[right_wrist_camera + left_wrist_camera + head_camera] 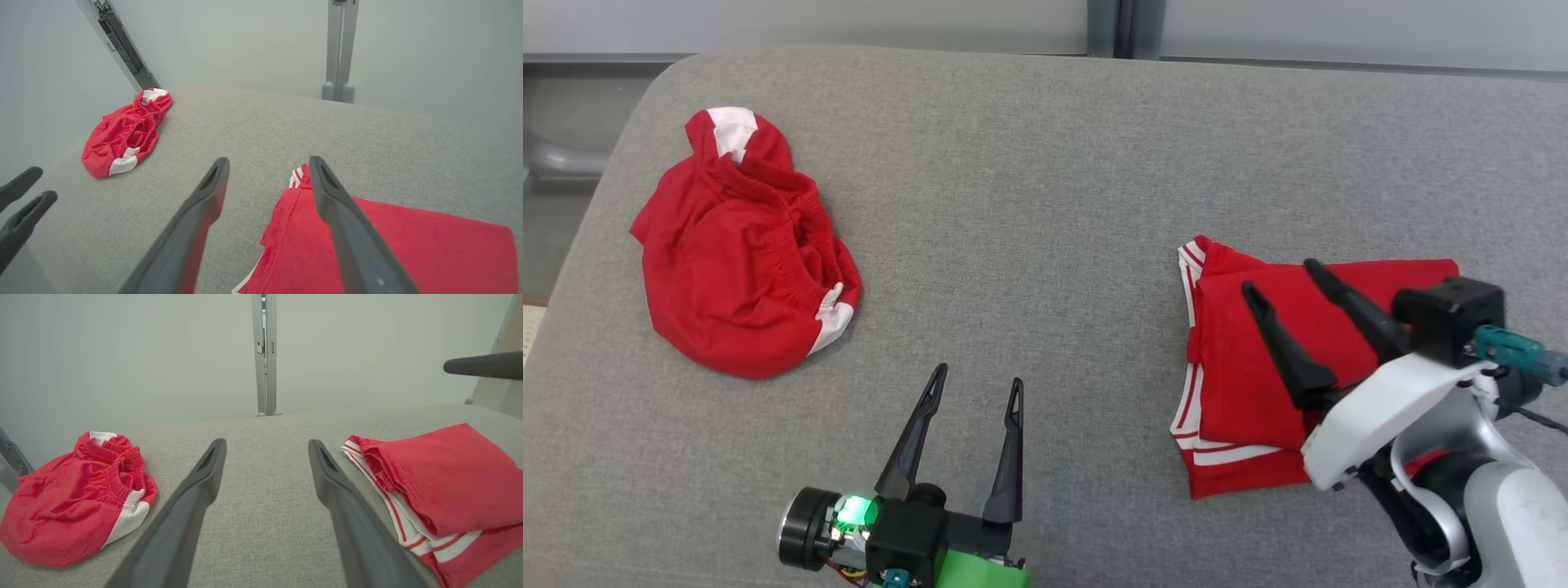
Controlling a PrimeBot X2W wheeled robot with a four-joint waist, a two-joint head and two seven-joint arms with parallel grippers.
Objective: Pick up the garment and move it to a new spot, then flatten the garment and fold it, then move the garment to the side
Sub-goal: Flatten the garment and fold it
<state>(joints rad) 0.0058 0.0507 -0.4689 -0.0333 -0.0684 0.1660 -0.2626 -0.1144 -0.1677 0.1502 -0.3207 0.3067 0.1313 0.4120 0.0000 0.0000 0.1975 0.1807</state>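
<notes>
Garment (1225, 408), one, red with white stripes, folded, lies at the right of the grey cushion (1045, 204); one crumpled red garment (735, 269) lies at its left. Two grippers: right gripper (1278, 275), jaws wide, empty, above the cushion's right; left gripper (978, 377), jaws wide, empty, at its near edge.

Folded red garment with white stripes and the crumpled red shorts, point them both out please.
Folded red garment with white stripes (1232, 384), head view, flat top layer.
Crumpled red shorts (719, 278), head view, middle of fabric.
</notes>
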